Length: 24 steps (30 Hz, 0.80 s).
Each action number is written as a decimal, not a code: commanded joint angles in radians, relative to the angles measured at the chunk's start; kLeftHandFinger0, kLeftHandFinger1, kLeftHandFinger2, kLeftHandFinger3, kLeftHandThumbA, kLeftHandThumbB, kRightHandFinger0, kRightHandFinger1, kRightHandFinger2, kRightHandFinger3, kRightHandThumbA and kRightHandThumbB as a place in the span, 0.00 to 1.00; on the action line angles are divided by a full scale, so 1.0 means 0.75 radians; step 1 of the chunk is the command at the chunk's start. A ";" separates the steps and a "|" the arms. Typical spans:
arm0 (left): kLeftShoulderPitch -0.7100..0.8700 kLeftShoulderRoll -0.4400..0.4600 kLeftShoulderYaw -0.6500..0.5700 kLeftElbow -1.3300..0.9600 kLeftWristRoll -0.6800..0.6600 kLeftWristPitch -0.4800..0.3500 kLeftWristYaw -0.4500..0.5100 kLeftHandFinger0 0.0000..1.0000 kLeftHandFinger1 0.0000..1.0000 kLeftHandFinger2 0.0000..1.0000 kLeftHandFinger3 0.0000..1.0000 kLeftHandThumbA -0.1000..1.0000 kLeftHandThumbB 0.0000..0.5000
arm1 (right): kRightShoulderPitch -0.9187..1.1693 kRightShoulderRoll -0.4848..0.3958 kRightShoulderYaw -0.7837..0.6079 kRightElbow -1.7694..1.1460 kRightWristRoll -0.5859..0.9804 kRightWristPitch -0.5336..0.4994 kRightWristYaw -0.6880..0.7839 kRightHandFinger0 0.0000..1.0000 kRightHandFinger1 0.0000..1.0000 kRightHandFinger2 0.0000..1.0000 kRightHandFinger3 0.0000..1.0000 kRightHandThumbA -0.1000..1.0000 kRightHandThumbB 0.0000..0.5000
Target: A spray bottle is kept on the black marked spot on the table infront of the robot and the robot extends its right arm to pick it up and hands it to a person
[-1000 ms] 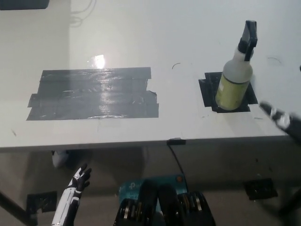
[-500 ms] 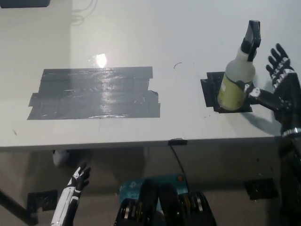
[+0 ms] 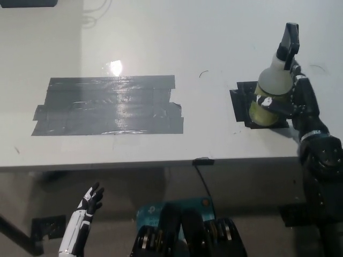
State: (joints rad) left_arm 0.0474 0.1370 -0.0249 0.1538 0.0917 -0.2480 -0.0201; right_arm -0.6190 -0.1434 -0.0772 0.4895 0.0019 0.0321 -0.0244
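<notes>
The spray bottle point(image 3: 272, 88) stands upright on the black marked spot point(image 3: 242, 104) at the bench's point(image 3: 214, 43) right. The open right hand point(image 3: 296, 99) is moving in around its smooth, probably light, slippery plastic body, the sensible place to hold; the left hand point(image 3: 90, 201) hangs spread below the bench.

The black right hand point(image 3: 296, 100) is moving in, still open, around the lower body of the spray bottle point(image 3: 272, 85), which is standing upright on the small black marked spot point(image 3: 241, 104) at the right of the white surface point(image 3: 161, 43). A large patch of grey tape point(image 3: 107, 104) is lying flat on the surface well to the left of the bottle. The white left hand point(image 3: 91, 199) is hanging below the surface edge at the lower left, with its fingers spread and holding nothing.
</notes>
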 commanded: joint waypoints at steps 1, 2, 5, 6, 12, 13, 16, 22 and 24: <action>-0.002 0.021 -0.003 -0.034 -0.004 -0.023 -0.023 1.00 1.00 1.00 1.00 1.00 0.64 | -0.072 -0.036 0.037 0.033 -0.088 -0.059 -0.045 1.00 1.00 1.00 1.00 0.97 0.96; -0.003 0.022 -0.004 -0.033 -0.003 -0.026 -0.023 1.00 1.00 1.00 1.00 1.00 0.64 | -0.074 -0.040 0.042 0.050 -0.091 -0.068 -0.043 1.00 1.00 1.00 1.00 0.96 0.97; -0.010 0.021 -0.004 -0.029 -0.004 -0.025 -0.022 1.00 1.00 1.00 1.00 1.00 0.64 | -0.081 -0.048 0.052 0.096 -0.086 -0.084 -0.028 1.00 1.00 1.00 1.00 0.93 0.93; -0.010 0.022 -0.003 -0.031 -0.006 -0.023 -0.022 1.00 1.00 1.00 1.00 1.00 0.64 | -0.083 -0.049 0.053 0.104 -0.083 -0.089 -0.025 1.00 1.00 1.00 1.00 0.93 0.92; -0.010 0.026 -0.003 -0.034 -0.007 -0.023 -0.024 1.00 1.00 1.00 1.00 1.00 0.66 | -0.120 -0.002 -0.031 0.188 -0.045 -0.087 -0.158 0.50 0.59 0.69 0.73 0.30 0.72; -0.010 0.026 -0.003 -0.034 -0.006 -0.023 -0.023 1.00 1.00 1.00 1.00 1.00 0.66 | -0.122 0.005 -0.043 0.195 -0.042 -0.116 -0.178 0.21 0.34 0.50 0.51 0.22 0.70; -0.014 0.026 -0.004 -0.035 0.001 -0.018 -0.021 1.00 1.00 1.00 1.00 1.00 0.68 | -0.129 0.031 -0.103 0.179 -0.033 -0.212 -0.242 0.00 0.29 0.60 0.51 0.20 0.52; -0.025 0.029 -0.004 -0.026 0.001 -0.021 -0.020 1.00 1.00 1.00 1.00 1.00 0.65 | -0.102 0.073 -0.132 -0.059 -0.024 -0.216 -0.234 0.01 0.30 0.58 0.56 0.23 0.40; -0.025 0.031 -0.005 -0.024 0.005 -0.024 -0.019 1.00 1.00 1.00 1.00 1.00 0.65 | -0.090 0.081 -0.130 -0.118 -0.022 -0.217 -0.224 0.01 0.30 0.59 0.57 0.23 0.39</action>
State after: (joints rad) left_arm 0.0389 0.1429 -0.0275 0.1515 0.0923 -0.2479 -0.0203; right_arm -0.6327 -0.0890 -0.1610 0.5341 -0.0398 -0.0286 -0.1649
